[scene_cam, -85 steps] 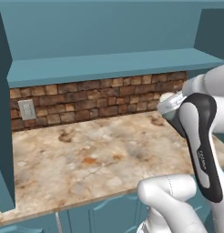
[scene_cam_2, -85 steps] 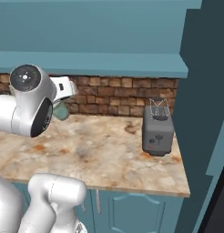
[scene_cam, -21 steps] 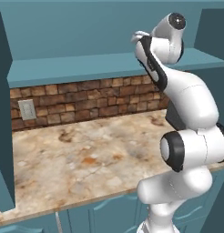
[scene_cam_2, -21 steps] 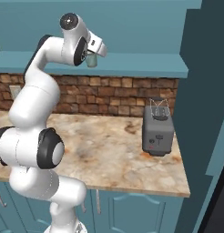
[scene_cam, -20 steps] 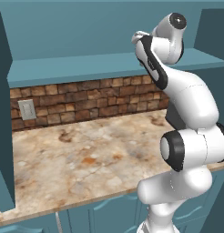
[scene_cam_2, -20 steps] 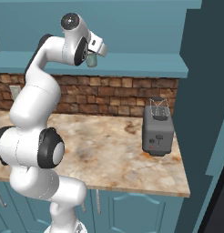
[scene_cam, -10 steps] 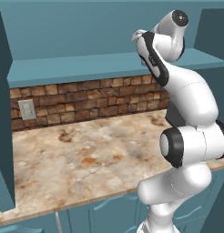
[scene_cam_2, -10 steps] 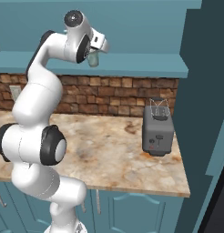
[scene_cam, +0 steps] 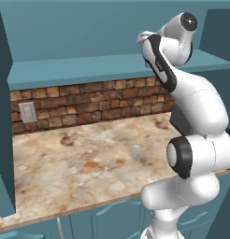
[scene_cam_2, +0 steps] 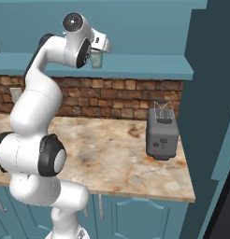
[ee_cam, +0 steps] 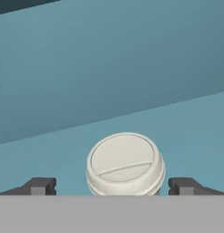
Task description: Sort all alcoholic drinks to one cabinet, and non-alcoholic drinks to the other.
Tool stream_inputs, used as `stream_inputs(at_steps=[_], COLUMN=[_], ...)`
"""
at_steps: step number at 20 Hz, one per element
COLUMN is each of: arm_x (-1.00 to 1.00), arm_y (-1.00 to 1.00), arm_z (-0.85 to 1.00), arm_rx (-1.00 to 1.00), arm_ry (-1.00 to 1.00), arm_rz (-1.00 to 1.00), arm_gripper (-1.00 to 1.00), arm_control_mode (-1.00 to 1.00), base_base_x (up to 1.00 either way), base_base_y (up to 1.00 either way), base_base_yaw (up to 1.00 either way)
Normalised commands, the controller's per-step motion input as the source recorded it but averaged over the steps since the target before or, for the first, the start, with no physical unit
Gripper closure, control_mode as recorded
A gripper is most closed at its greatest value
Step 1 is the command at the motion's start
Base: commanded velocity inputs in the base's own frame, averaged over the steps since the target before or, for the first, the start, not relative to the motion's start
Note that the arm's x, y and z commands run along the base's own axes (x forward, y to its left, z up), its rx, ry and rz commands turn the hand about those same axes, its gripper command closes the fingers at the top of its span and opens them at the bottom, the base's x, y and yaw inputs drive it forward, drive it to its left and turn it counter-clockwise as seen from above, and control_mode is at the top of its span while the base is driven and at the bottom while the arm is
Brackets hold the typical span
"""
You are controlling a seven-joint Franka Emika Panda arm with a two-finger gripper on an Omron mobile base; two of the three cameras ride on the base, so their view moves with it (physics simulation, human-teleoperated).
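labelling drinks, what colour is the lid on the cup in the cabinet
Off-white, with a thin curved seam; the cup shows best in the hand view.

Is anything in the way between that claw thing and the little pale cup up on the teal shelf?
Nothing visible. In the hand view the cup sits on the cabinet floor right between the tool's spread fingertips, with clear gaps on both sides.

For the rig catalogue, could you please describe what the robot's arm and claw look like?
The arm is glossy white, built of rounded, bulbous segments with dark grey to black bands and round caps at the joints. No cables are visible, only small markings. The claw ends in two small, blocky dark grey fingertips.
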Motion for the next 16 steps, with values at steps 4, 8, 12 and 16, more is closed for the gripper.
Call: stream_inputs(at_steps=[4,8,12,16], arm_x=[-1.00,-1.00,-1.00,-1.00], arm_y=[0.00,0.01,0.12,0.19], arm_z=[-0.10,-0.20,-0.21,-0.35], arm_rx=[-0.02,0.00,0.00,-0.01], arm_ry=[-0.13,-0.02,0.09,0.30], arm_rz=[0.02,0.00,0.00,0.00], arm_gripper=[-1.00,-1.00,-1.00,-1.00], arm_control_mode=[-1.00,-1.00,-1.00,-1.00], base_base_x=[0.00,0.00,0.00,0.00], base_base_y=[0.00,0.00,0.00,0.00], base_base_yaw=[0.00,0.00,0.00,0.00])
